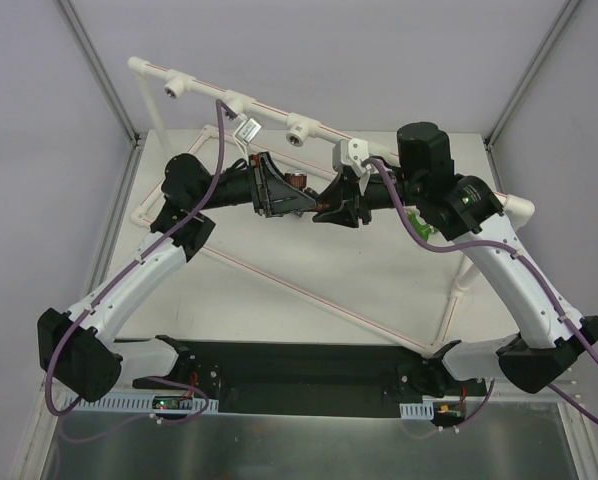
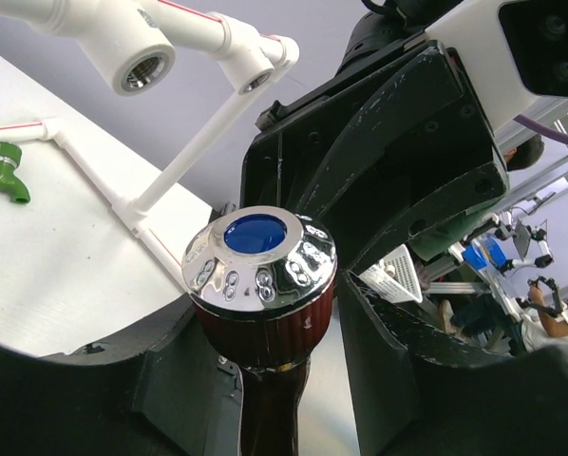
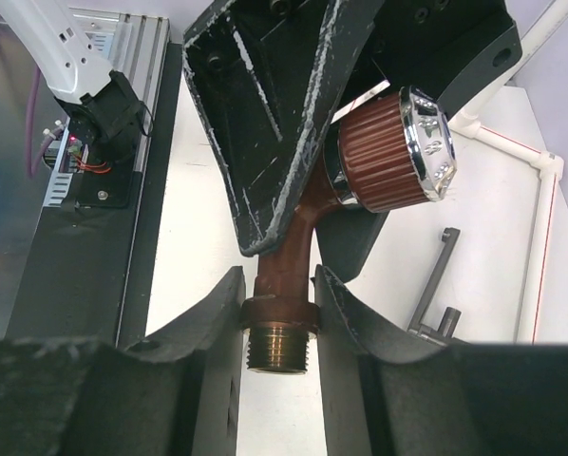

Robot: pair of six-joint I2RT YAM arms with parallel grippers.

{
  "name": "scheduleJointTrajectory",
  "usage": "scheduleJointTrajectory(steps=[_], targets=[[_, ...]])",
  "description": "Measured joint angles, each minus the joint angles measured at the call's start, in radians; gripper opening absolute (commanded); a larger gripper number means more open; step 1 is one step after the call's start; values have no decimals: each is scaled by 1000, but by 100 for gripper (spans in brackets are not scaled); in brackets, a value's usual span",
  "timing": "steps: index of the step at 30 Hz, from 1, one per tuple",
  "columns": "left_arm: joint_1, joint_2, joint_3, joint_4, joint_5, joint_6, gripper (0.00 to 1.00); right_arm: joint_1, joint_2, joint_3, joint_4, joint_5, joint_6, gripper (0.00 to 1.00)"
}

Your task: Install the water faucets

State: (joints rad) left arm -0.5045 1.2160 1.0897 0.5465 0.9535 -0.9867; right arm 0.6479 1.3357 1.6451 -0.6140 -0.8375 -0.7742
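Held just in front of white pipe frame's (image 1: 204, 88) top rail: red-brown faucet (image 3: 298, 256), pinched at the collar by right gripper (image 3: 279, 294), thread pointing back toward its wrist, long axis not facing frame's sockets (image 1: 299, 135). Flanking the knob end, left gripper (image 2: 265, 318): gripping or loose, cannot tell. Probably needs re-aiming.
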Motion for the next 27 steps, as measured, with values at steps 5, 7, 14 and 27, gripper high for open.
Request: scheduleJointTrajectory(steps=[5,7,14,27], targets=[[0,10,6,-24,7,2,44,0,-2,-4,-12,10,-4,2],[-1,11,10,-39,8,4,42,2,-5,-7,-13,13,-8,2],[-5,17,19,-74,12,10,40,4,-8,-7,-32,21,-27,2],[-7,26,32,-86,39,31,47,5,-9,-7,-47,38,-39,2]])
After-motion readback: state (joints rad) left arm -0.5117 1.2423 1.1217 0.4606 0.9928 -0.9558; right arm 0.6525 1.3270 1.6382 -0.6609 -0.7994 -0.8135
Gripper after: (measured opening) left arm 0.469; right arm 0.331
